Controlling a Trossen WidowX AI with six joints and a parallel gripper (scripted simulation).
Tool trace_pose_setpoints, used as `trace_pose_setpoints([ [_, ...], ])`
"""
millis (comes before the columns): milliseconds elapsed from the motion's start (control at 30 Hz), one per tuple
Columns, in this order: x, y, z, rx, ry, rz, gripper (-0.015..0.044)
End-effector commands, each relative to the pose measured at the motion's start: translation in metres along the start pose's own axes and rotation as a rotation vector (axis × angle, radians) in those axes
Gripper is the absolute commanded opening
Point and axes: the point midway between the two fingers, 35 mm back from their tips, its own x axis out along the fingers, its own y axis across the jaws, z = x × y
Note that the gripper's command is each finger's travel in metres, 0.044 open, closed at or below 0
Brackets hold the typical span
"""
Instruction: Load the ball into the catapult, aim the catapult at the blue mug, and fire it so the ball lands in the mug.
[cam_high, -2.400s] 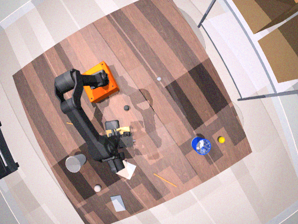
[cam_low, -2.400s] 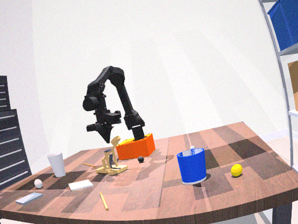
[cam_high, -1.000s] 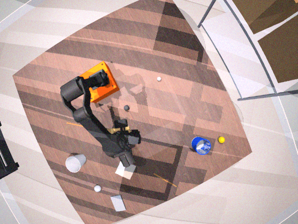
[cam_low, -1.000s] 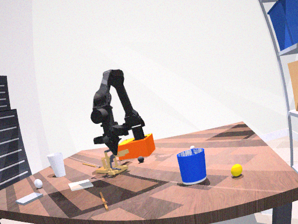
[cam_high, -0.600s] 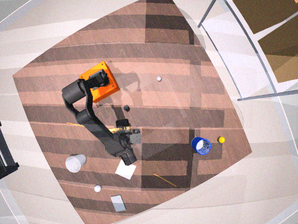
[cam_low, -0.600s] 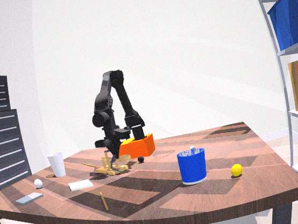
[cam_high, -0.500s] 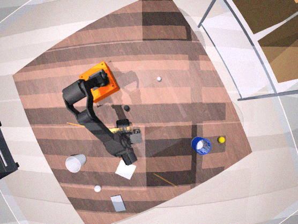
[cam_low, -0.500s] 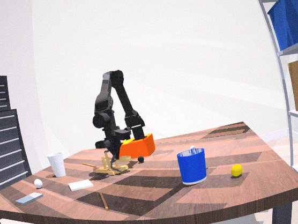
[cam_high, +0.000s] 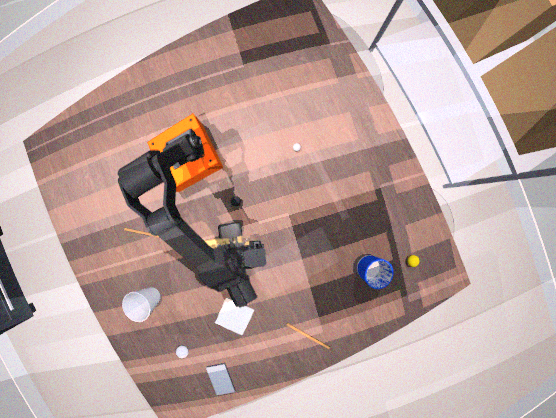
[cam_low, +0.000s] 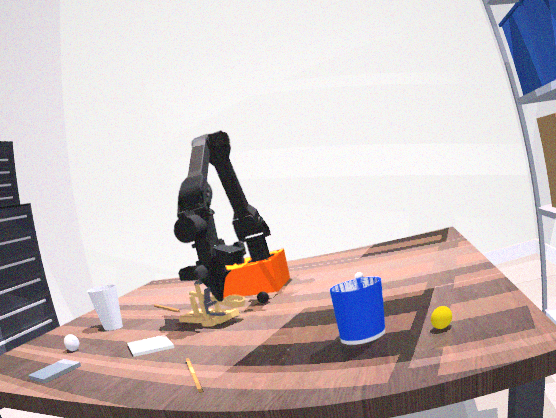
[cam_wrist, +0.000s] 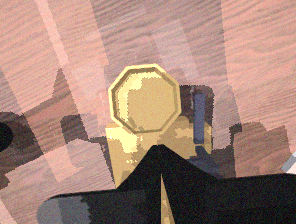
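Observation:
The tan catapult stands on the table under my wrist. Its eight-sided cup is empty. My gripper is nearly shut with part of the catapult seen between its fingers; its tips are low at the catapult's arm, just behind the cup. Whether they touch it I cannot tell. The blue mug stands upright, well away from the catapult. A yellow ball lies beyond it. White balls and a black ball lie on the table.
The orange arm base is behind the catapult. A white cup, a white card, a grey block and two thin sticks lie around it.

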Motion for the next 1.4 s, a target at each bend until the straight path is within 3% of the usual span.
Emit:
trace_pose_setpoints([
  [0,-0.002,0.0,0.002,0.001,0.0,0.001,0.0026],
  [133,-0.038,0.005,0.03,0.001,-0.008,0.009,0.0131],
  [367,-0.029,0.004,0.022,0.0,0.0,0.016,0.0315],
  [533,-0.108,0.003,0.024,-0.004,-0.008,0.006,0.044],
  [633,-0.135,0.007,0.023,-0.005,-0.01,0.004,0.044],
  [700,-0.116,0.002,0.024,-0.001,-0.011,0.001,0.044],
  [1367,-0.108,-0.001,-0.001,0.669,-0.007,0.005,0.044],
])
